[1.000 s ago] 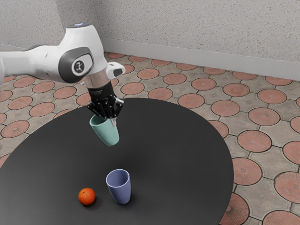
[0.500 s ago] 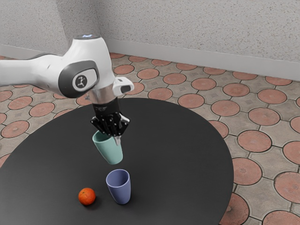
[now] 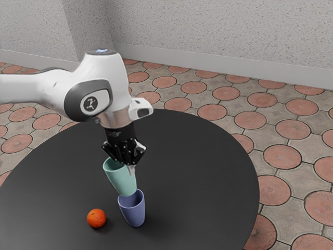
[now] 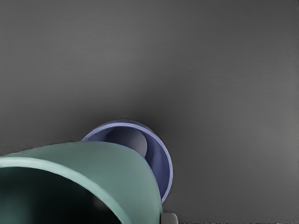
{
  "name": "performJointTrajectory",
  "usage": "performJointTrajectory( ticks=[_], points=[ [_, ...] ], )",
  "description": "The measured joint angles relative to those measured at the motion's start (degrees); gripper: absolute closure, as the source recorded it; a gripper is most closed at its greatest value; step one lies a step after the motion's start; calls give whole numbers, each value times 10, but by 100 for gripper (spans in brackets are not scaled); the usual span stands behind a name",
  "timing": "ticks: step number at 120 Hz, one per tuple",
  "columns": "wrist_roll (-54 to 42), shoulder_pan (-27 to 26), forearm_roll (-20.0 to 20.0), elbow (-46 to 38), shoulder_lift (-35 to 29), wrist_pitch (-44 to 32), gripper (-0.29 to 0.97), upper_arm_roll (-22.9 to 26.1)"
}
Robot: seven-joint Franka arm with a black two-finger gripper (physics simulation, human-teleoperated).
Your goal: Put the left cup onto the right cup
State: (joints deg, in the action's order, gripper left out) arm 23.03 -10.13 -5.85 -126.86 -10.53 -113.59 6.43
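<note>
Exterior view: end effector [image 3: 126, 163] grips the tilted green cup [image 3: 122, 180] just above the blue cup [image 3: 132, 211].

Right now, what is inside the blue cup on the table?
The tilted green cup, held by the pincer, has its lower end at the blue cup's mouth, apparently slightly inside. The inner wall seen in the wrist view is bare; the green cup covers the rest.

Round black worktop [image 3: 208, 156] on a tiled floor [image 3: 270, 104]. On it: blue cup [image 3: 132, 209] upright near the front edge. Orange [image 3: 96, 218] sits near the cup, apart.
</note>
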Motion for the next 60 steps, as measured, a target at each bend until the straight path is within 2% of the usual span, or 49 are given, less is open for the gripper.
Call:
performJointTrajectory(
  ticks=[60],
  points=[
    [8,-2,-6,-16,5,-7,78,17]
  ],
)
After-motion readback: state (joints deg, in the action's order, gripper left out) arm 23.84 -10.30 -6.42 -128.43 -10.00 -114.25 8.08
